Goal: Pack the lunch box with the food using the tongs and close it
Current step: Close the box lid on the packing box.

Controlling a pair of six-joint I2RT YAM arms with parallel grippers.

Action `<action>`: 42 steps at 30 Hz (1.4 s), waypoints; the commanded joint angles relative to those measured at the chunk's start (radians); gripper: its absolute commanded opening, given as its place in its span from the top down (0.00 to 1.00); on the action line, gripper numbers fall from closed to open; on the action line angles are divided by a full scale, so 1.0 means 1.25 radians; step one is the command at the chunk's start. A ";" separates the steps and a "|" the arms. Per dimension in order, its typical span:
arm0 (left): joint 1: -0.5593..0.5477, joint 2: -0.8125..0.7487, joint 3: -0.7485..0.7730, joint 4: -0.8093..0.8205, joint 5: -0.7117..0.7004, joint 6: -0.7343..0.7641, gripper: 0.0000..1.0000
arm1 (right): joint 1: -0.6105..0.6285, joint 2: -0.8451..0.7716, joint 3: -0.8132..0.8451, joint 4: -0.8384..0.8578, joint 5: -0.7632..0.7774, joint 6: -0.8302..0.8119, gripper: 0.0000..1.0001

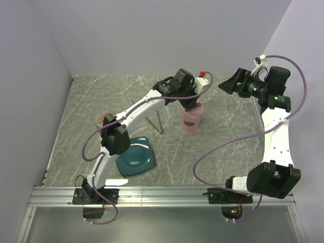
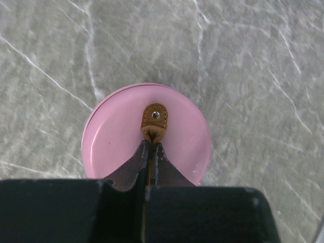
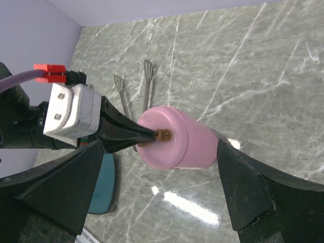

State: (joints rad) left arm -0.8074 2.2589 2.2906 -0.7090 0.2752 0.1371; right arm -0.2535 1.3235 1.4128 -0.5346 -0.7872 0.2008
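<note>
The pink round lunch box [image 1: 192,118] stands upright on the marble table with its lid [image 2: 116,136] on. My left gripper [image 2: 151,147] comes down from above and is shut on the small brown tab [image 2: 155,121] at the lid's centre; the right wrist view shows the same grip [image 3: 149,134] on the lunch box [image 3: 192,142]. My right gripper [image 1: 228,83] hangs open to the box's right, apart from it, fingers [image 3: 243,182] spread wide. The silver tongs [image 1: 154,123] lie flat left of the box. A small round orange-brown piece of food [image 1: 103,119] peeks out by my left forearm.
A teal square plate [image 1: 135,157] sits near the front edge, partly under my left arm. Purple walls close the back and sides. The metal rail [image 1: 162,195] with both arm bases runs along the front.
</note>
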 commanded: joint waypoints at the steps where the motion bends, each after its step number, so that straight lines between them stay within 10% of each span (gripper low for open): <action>1: -0.009 -0.051 -0.044 -0.121 0.052 -0.009 1.00 | -0.007 -0.026 -0.017 0.037 -0.023 0.009 0.00; 15: -0.019 -0.100 -0.086 -0.192 0.067 -0.009 0.99 | -0.006 -0.016 -0.040 0.045 -0.056 0.020 0.00; 36: -0.011 -0.181 -0.049 -0.088 0.072 0.013 0.49 | -0.006 0.000 0.028 -0.048 -0.049 -0.099 0.01; 42: 0.022 -0.259 -0.079 -0.053 0.102 -0.011 0.20 | -0.008 0.027 0.142 -0.168 -0.044 -0.299 0.00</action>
State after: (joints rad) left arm -0.8085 2.0487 2.2013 -0.8417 0.3561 0.1371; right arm -0.2535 1.3415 1.4803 -0.6662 -0.8345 -0.0040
